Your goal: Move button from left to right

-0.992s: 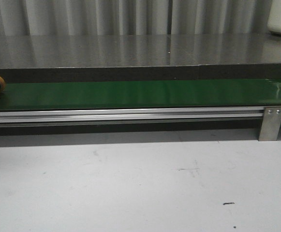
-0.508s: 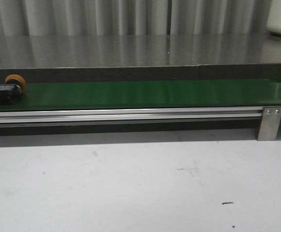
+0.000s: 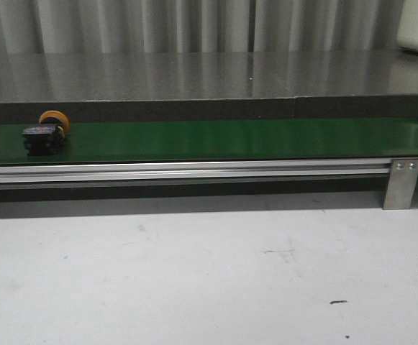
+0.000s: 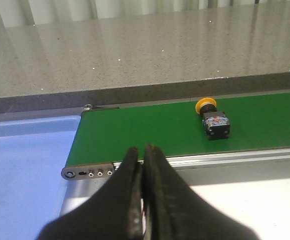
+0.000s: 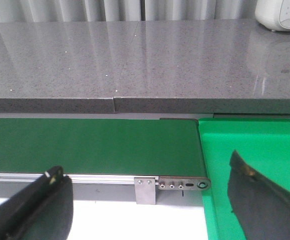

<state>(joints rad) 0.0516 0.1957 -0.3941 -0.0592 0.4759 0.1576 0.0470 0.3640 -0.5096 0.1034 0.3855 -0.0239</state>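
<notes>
The button [image 3: 44, 134] is seen lying on its side on the green belt [image 3: 230, 139], near the belt's left end in the front view. Its orange cap [image 3: 54, 117] is turned toward the grey counter [image 3: 194, 75] behind the belt, and its black body [image 3: 42, 139] toward the aluminium rail [image 3: 187, 171] along the belt's near edge. In the left wrist view the button [image 4: 213, 119] is shown well in from the belt's end roller, nearer the counter side than the rail side. Nothing is touching it.

The left gripper [image 4: 144, 155] is seen with its black fingers [image 4: 131, 200] pressed together, no gap between them and nothing held. It is poised over the rail near the belt's left end, apart from the button. A blue tray [image 4: 25, 165] is set just beside that end of the belt.

The right gripper [image 5: 145, 200] is spread wide, one finger [image 5: 40, 205] at each side of its view, with nothing between them. It is placed near the belt's right end [image 5: 90, 145], where a bright green tray [image 5: 254, 145] is set against the belt. A metal bracket [image 3: 401, 182] is fixed to the rail close to that end. A white object [image 5: 279, 14] is stood on the counter beyond the green tray; too little of it is in view for it to be identified.
</notes>
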